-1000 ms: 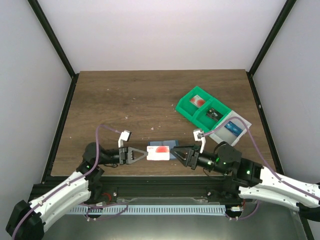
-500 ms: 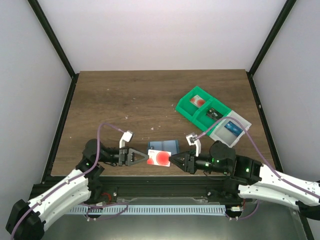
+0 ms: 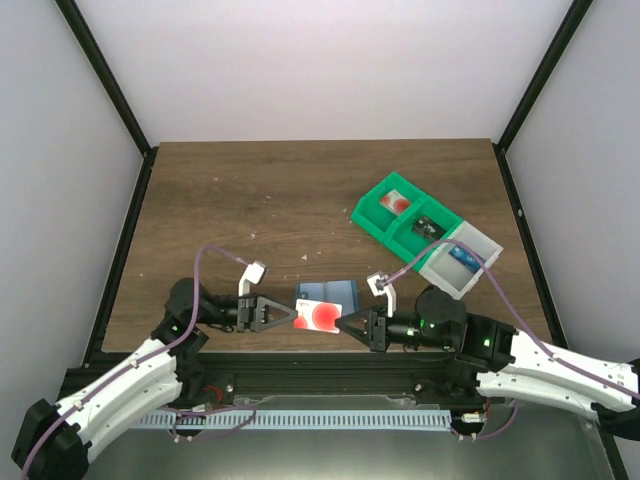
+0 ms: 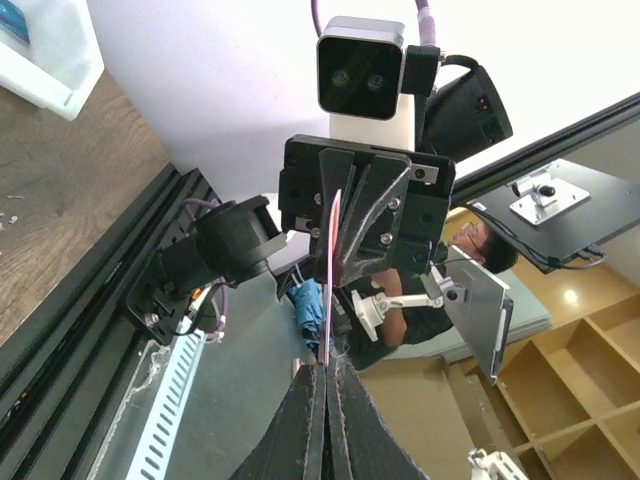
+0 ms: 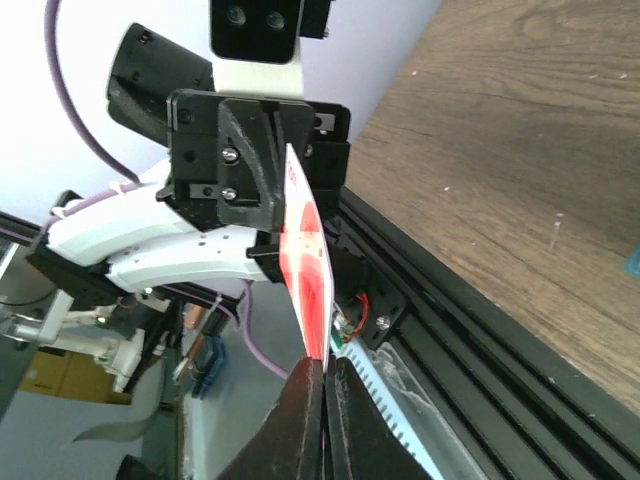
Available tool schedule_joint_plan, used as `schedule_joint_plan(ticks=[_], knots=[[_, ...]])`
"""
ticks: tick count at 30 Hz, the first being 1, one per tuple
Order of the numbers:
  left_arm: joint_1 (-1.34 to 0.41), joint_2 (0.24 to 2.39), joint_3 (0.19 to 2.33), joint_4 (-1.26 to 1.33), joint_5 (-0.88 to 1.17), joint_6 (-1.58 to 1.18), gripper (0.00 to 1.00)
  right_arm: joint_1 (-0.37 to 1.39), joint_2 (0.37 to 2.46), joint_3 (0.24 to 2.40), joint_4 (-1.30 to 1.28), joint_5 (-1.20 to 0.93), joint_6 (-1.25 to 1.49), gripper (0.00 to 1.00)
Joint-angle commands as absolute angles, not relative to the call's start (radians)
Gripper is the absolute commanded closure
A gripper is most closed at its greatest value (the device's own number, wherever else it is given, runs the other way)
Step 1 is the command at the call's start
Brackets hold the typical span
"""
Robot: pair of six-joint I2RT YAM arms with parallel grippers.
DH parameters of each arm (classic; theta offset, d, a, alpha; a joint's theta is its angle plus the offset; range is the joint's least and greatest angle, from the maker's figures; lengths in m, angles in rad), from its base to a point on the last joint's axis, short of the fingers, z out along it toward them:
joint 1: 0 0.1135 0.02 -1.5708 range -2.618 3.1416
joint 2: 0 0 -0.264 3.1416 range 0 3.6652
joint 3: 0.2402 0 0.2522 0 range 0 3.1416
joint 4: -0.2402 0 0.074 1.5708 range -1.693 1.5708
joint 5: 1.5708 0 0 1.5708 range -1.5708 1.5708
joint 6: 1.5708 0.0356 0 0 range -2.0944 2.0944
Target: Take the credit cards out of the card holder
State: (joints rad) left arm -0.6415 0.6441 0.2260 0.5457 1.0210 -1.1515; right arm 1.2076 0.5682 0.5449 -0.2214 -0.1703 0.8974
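Closed since a second ago, the right tool (image 3: 345, 321) now pinches the right-hand edge of a credit card (image 3: 318, 316) that it had approached with fingers spread. The card has shifted toward the arms, leaving more of the card holder (image 3: 335, 291) uncovered.

On the wooden bench (image 3: 250, 200), the left arm (image 3: 130, 380) and the right arm (image 3: 540, 365) reach inward from the near corners until their tips stand nose to nose.

At the far right sits a green compartment bin (image 3: 368, 215), with a red-marked card (image 3: 395, 203) in its far compartment and a dark item (image 3: 428, 227) in the next. A white bin (image 3: 440, 268) at its near-right end holds a blue item (image 3: 462, 257).

The teal-blue card holder lies flat on the bench just beyond the held card, near the front edge and between the two tools. The pale credit card, with its red round mark, hangs between them, tilted with its face toward the overhead camera.

The left tool (image 3: 291, 313), fingers pressed together, grips the card's left edge. In both wrist views the card runs edge-on from one pair of fingertips to the opposing pair.
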Motion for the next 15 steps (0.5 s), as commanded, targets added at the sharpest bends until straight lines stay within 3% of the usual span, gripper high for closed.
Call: schedule_joint_plan(ticks=[1,2,5,9,12,15], knots=[[-0.640,0.633,0.241,0.528,1.009,-1.123,1.00,1.213,0.537,0.513,-0.154,-0.170,0.914,0.99],[-0.640,0.633,0.250,0.490,0.993,-1.103,0.97,1.213,0.531,0.508,-0.148,-0.162,0.919,1.00],[-0.640,0.634,0.281,0.375,0.950,-1.042,0.53,1.213,0.509,0.504,-0.152,-0.120,0.932,0.99],[-0.641,0.630,0.348,0.159,0.833,-0.928,0.32,1.213,0.503,0.563,-0.246,-0.008,0.889,0.99],[-0.640,0.631,0.397,0.027,0.734,-0.855,0.02,1.213,0.528,0.639,-0.335,0.086,0.836,1.00],[-0.641,0.623,0.444,-0.077,0.636,-0.791,0.00,1.213,0.561,0.699,-0.378,0.163,0.775,1.00]])
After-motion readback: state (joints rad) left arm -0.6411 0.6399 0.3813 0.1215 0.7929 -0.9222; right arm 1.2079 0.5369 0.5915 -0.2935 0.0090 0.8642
